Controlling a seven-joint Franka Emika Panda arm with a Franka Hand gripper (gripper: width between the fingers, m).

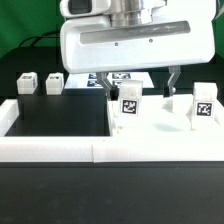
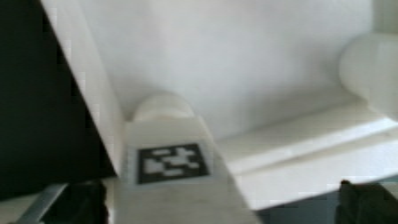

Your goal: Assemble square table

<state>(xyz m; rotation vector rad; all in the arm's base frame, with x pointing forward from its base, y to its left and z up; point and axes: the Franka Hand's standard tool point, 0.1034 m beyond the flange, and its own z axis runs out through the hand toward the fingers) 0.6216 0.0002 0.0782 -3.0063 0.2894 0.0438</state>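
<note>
We see table top (image 1: 160, 128) at right middle of frame. Middle leg (image 1: 130, 104) and right leg (image 1: 203, 108) stand on it. Two spare legs (image 1: 27, 83) wait at upper left. Gripper (image 1: 142, 88) hangs over middle leg, fingers wide apart, holding nothing. We guess half done, two legs left.

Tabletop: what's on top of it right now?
On the tabletop stand the left leg and right leg, as the exterior view shows them, both upright and tagged. The surface behind them is bare.
</note>
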